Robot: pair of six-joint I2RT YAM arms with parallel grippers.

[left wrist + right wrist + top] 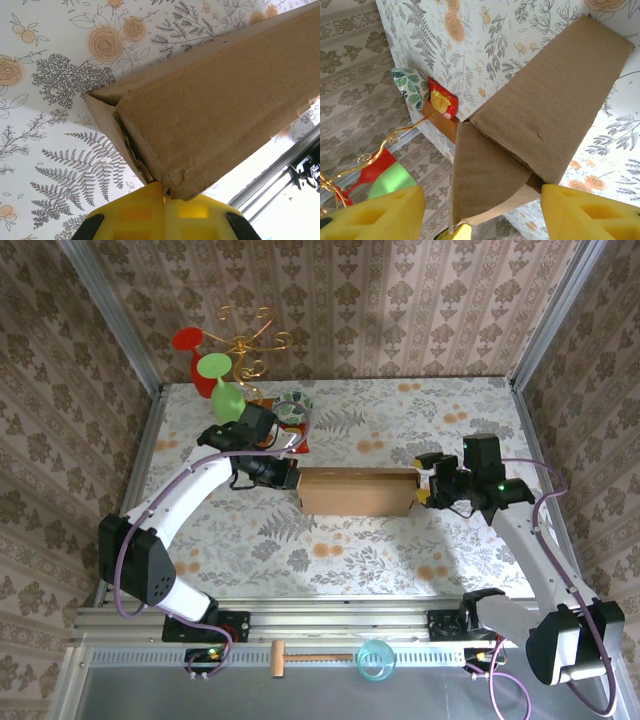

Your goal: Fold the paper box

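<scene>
While my left gripper (288, 474) is pressed together on a thin cardboard edge at the left end of the paper box (355, 491), my right gripper (428, 487) stands spread at the opposite end. It has one yellow finger on each side of the loose end flap (485, 170), and as far as I can make out neither finger touches it. The box sits about mid-worktop (400, 410), its long side running across between my two arms. Whether its underside rests flat or is raised a little I cannot tell. I judge the body to be largely formed already, with walls up and the top panel over, so the step in hand looks like finishing the right end, where that triangular-looking flap juts out instead of lying tucked. For the next move I would use my left hold as the anchor and bring the right fingers against the flap to swing it toward the opening. I would then push it in along its crease rather than across it. The cardboard at my left pinch looks ragged (the corner is already frayed there), so a hard shove from the right could tear it or slide the box out of my hold. A slow, square push seems the safer call.
</scene>
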